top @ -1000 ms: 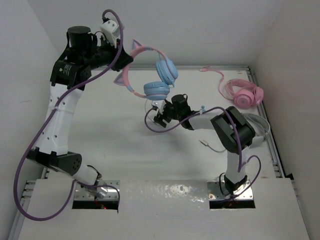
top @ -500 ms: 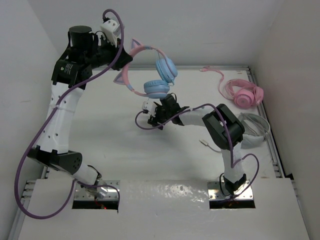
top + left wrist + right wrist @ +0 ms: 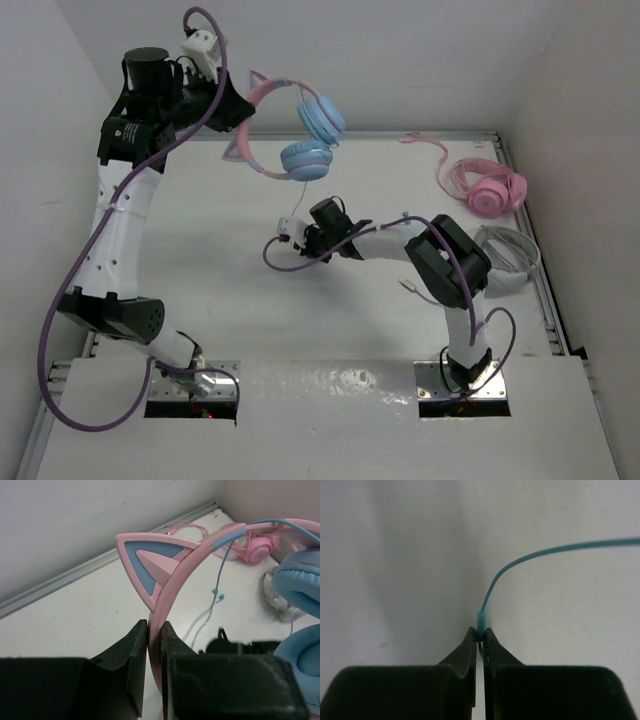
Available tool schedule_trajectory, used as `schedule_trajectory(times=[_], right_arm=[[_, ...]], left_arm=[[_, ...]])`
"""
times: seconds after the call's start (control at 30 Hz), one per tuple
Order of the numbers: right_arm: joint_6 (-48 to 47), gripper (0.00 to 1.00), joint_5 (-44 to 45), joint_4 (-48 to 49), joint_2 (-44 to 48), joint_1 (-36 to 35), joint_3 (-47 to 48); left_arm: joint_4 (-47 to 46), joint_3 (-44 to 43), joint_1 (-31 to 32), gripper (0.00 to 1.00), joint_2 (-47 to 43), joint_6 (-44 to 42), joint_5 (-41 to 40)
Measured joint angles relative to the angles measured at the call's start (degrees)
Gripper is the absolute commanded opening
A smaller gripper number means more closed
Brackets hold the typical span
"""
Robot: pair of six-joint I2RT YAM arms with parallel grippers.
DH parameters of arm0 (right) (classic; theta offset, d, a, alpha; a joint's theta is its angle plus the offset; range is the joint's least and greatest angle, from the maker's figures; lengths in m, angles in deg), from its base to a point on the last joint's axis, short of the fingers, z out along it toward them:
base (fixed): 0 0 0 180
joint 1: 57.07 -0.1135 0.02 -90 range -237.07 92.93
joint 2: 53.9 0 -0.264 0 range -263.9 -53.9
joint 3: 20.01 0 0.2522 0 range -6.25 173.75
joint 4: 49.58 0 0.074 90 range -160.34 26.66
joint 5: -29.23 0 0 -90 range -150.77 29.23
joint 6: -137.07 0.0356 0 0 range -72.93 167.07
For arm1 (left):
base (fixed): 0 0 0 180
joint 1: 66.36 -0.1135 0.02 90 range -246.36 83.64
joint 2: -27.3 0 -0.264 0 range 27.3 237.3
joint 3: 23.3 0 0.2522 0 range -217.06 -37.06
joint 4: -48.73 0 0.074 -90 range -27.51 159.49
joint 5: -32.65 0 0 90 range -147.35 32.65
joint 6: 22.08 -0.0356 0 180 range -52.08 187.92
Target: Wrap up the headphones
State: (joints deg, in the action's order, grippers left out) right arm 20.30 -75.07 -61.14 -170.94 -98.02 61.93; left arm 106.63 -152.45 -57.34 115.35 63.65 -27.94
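Observation:
The headphones (image 3: pixel 307 160), with light blue ear cups and a pink cat-ear headband (image 3: pixel 185 565), hang in the air at the back left of the table. My left gripper (image 3: pixel 228 108) is shut on the headband just below one cat ear (image 3: pixel 150 562), and its jaws (image 3: pixel 155 626) pinch the thin pink band. A thin pale blue cable (image 3: pixel 545 550) hangs over the headband by the upper ear cup. My right gripper (image 3: pixel 298 233), low over the middle of the table, is shut on that cable at a small blue sleeve (image 3: pixel 480 620).
All-pink headphones (image 3: pixel 485 185) lie at the back right with their cable trailing toward the back wall. Larger white-grey headphones (image 3: pixel 510 260) lie at the right edge beside the right arm. A loose cable end (image 3: pixel 408 288) lies near the right arm's elbow.
My right gripper has moved down and shut on the cable. The left arm has carried the headphones a little back and to the left.

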Motion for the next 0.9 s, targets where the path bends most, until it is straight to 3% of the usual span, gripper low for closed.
schedule_trajectory(times=[0.23, 0.4, 0.67, 0.9], right_arm=[[0.28, 0.00, 0.61, -1.05, 6.43, -13.53, -6.75], [0.28, 0.00, 0.55, -0.96, 6.54, -19.82, -6.75], [0.28, 0.00, -1.42, -1.86, 10.78, -24.28, -5.44], [1.33, 0.00, -3.39, -2.08, 20.52, -24.90, -5.09]], left_arm=[[-10.27, 2.80, -10.03, 0.00, 7.98, 13.73, 6.29], [-13.73, 9.60, -13.75, 0.00, 12.59, 19.23, 3.13], [-20.20, 15.02, -13.79, 0.00, 12.68, 19.54, -5.51], [-29.73, 26.03, -13.14, 0.00, 12.22, 14.01, -15.91]])
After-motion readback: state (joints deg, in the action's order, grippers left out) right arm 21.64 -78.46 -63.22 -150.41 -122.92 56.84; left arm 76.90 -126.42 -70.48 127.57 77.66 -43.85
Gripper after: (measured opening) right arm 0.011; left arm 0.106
